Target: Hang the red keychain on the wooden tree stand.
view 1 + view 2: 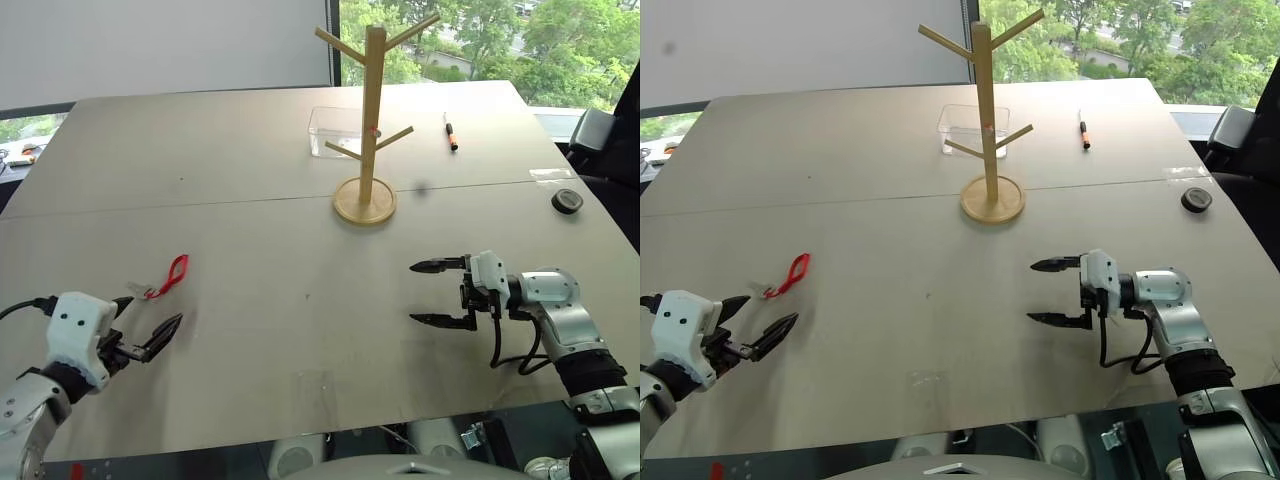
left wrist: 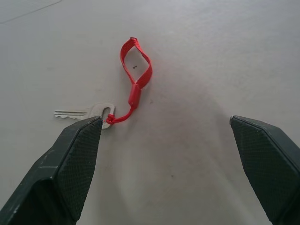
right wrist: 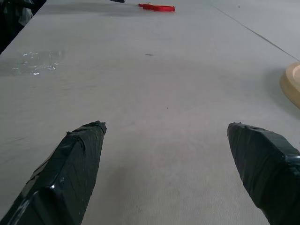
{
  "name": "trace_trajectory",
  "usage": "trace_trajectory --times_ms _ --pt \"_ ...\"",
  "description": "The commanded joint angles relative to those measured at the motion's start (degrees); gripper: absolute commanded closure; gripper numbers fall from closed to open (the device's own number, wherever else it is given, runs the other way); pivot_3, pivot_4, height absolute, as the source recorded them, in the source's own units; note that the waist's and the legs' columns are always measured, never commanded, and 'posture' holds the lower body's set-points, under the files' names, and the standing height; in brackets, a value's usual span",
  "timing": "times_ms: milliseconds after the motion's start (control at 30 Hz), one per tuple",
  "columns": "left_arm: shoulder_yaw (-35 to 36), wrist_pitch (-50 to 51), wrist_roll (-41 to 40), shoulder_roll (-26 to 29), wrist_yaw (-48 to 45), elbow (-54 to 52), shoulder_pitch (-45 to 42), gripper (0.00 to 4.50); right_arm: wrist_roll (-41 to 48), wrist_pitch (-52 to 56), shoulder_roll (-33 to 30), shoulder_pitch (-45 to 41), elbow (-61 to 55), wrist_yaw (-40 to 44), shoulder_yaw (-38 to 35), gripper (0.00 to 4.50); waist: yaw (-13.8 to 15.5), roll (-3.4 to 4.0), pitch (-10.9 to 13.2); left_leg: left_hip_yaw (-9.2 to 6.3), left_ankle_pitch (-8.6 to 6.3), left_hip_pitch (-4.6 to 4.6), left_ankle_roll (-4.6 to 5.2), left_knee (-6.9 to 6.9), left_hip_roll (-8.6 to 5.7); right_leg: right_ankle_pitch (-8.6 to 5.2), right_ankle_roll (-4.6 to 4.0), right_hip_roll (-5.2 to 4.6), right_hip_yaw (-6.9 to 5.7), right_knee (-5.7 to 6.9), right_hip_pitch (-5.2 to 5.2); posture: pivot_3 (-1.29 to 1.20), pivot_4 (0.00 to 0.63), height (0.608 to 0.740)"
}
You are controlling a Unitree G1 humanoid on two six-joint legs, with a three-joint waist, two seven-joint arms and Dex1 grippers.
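Flat on the matte table, the red keychain lies just beyond the wide-spread black jaws.

red keychain: red | wooden tree stand: light wood

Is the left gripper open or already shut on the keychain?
Open: the left gripper has its fingers spread wide, and the red keychain lies flat on the table, ungrasped.

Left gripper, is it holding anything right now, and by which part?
Nothing. The left gripper is open, just short of the red keychain, which lies flat on the table.
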Motion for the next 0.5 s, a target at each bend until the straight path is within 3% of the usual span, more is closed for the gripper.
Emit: trace_trajectory --times_ms 33,500 --pt "0.0 -1.5 1.4 1.7 -0.5 1.7 -2.5 0.0 0.7 -0.8 -0.3 -0.1 -1.1 0.0 -0.5 0.06 0.0 0.0 0.0 0.0 0.0 0.0 0.0 0.0 0.0 0.0 0.0 -0.01 0.0 0.0 0.0 0.0 0.15 0.74" --pt "-6.8 2.2 3.7 3.8 -1.8 11.6 -12.3 0.0 0.9 0.4 -1.3 1.5 -4.2 -4.3 -1.9 0.06 -0.2 -0.02 0.0 0.04 0.0 0.01 0.0 0.0 -0.01 0.02 0.02 0.0 0.01 0.06 -0.01 0.0 0.15 0.74"
